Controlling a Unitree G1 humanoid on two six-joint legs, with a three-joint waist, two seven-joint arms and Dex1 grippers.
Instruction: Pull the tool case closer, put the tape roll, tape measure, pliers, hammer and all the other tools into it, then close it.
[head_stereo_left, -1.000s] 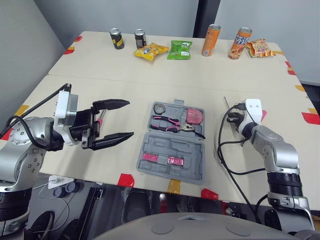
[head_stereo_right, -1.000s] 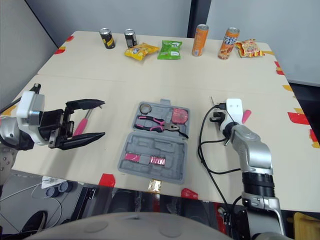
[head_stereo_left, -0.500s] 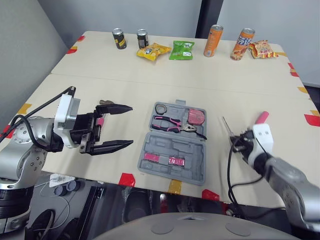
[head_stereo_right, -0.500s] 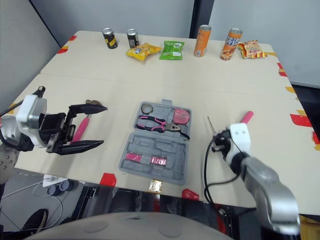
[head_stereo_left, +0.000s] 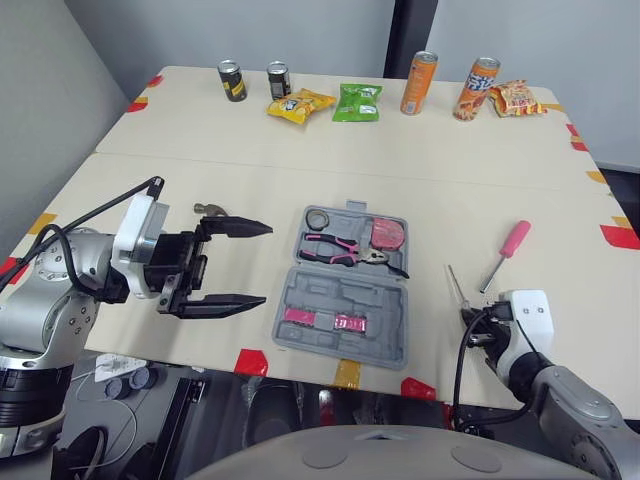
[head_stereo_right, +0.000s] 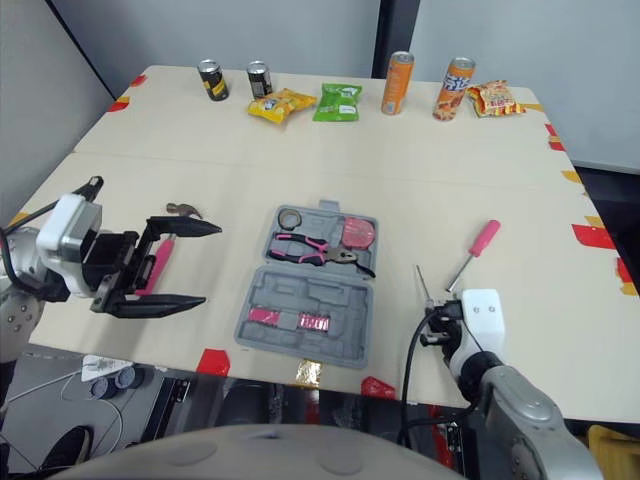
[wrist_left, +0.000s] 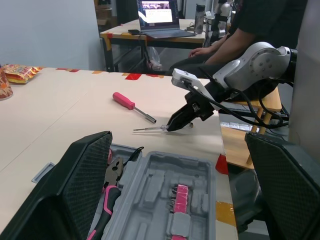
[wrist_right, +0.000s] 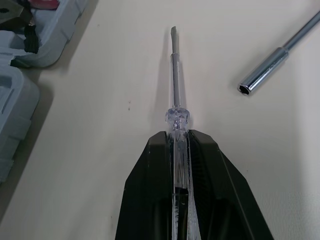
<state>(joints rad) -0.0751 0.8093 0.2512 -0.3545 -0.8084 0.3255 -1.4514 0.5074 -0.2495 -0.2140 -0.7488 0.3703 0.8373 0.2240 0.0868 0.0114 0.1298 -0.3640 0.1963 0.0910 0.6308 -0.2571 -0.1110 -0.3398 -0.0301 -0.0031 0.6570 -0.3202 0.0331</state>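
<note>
The grey tool case (head_stereo_left: 345, 290) lies open mid-table, holding the tape roll (head_stereo_left: 320, 218), the pink-handled pliers (head_stereo_left: 343, 249) and the pink tape measure (head_stereo_left: 388, 233). My left gripper (head_stereo_left: 265, 264) hovers open to the left of the case, nothing between its fingers (wrist_left: 85, 180). The pink-handled hammer (head_stereo_right: 158, 262) lies on the table behind it. Near the front edge, right of the case, my right gripper (wrist_right: 177, 137) is shut on the clear handle of a thin screwdriver (wrist_right: 175, 75), whose shaft points away from me. A pink-handled driver (head_stereo_left: 508, 248) lies just beyond.
Several drink cans (head_stereo_left: 420, 82) and snack packets (head_stereo_left: 357, 100) line the far side of the table. Red and yellow tape marks (head_stereo_left: 348, 373) run along the front edge. In the left wrist view a seated person (wrist_left: 240, 30) and a laptop (wrist_left: 157, 17) are behind the table.
My right gripper has drawn back toward the front edge with the thin screwdriver, uncovering the pink-handled driver. The left gripper has shifted slightly nearer the case and stays open.
</note>
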